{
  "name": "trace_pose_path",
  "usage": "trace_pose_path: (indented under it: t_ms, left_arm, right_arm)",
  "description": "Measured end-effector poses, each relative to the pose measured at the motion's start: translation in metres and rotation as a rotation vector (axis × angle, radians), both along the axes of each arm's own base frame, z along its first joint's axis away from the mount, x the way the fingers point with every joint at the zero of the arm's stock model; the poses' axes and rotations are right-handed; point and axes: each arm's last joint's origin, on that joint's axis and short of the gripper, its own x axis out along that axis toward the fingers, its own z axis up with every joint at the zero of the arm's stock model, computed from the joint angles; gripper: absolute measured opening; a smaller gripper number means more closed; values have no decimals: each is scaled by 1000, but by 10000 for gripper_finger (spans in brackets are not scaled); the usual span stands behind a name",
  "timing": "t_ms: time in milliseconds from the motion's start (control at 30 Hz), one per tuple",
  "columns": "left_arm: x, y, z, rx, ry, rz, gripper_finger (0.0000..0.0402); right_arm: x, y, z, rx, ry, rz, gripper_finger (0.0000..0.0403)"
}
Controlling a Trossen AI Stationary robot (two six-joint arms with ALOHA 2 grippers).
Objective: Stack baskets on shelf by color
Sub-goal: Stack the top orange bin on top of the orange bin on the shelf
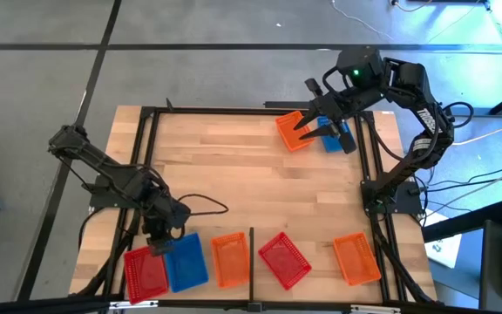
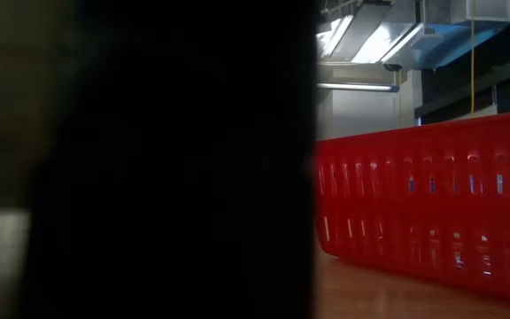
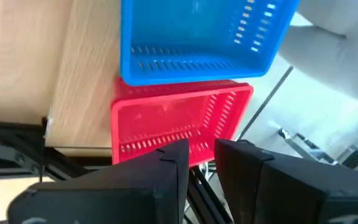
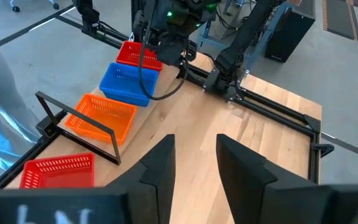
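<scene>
Along the table's near edge, on the pale shelf (image 1: pixel 321 279), lie a red basket (image 1: pixel 145 271), a blue one (image 1: pixel 186 261), an orange one (image 1: pixel 229 259), a red one (image 1: pixel 284 260) and an orange one (image 1: pixel 356 259). My left gripper (image 1: pixel 159 242) hovers at the far end of the leftmost red basket (image 3: pixel 173 121), its fingers a little apart. An orange basket (image 1: pixel 292 131) and a blue basket (image 1: pixel 335 139) lie at the far right. My right gripper (image 1: pixel 316 131) stands above them, open and empty (image 4: pixel 194 162). My left gripper points down at the short end wall (image 3: pixel 166 146) of the red basket, which lies flat on the shelf beside the blue basket (image 3: pixel 197 37). Its own fingers hide the spot, so I cannot tell whether it touches the wall.
A thin black divider bar (image 1: pixel 251 249) stands on the shelf between the near orange and red baskets. A black frame (image 1: pixel 369 157) runs around the tabletop. In the low view a dark shape (image 2: pixel 166 159) blocks the left half, with a red basket (image 2: pixel 432 213) beside it.
</scene>
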Motion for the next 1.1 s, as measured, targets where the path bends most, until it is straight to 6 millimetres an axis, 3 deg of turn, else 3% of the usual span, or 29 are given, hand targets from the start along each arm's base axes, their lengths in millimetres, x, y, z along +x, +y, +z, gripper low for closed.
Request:
trace_pose_path:
  t_ms: [233, 367, 533, 700, 800, 967, 1100]
  left_arm:
    - [-7, 9, 21, 91, -156, 84, 68]
    - [-12, 20, 42, 188, -325, 159, 69]
    - [-11, 36, 59, 292, -454, 278, 69]
    - [-6, 47, 66, 344, -533, 221, 69]
    - [-4, 52, 66, 369, -543, 217, 69]
    - [-2, 58, 66, 401, -560, 210, 69]
    - [-1, 61, 66, 429, -578, 190, 69]
  right_arm:
    - [-5, 1, -4, 41, 82, -60, 116]
    - [-7, -4, -9, 32, 193, -337, 116]
    - [-10, -17, -18, 142, 318, -701, 116]
    - [-6, -14, -32, 216, 421, -638, 116]
    - [1, -1, -48, 319, 519, -574, 116]
    - [14, 24, -96, 373, 764, -630, 116]
    - [24, 45, -130, 400, 864, -672, 116]
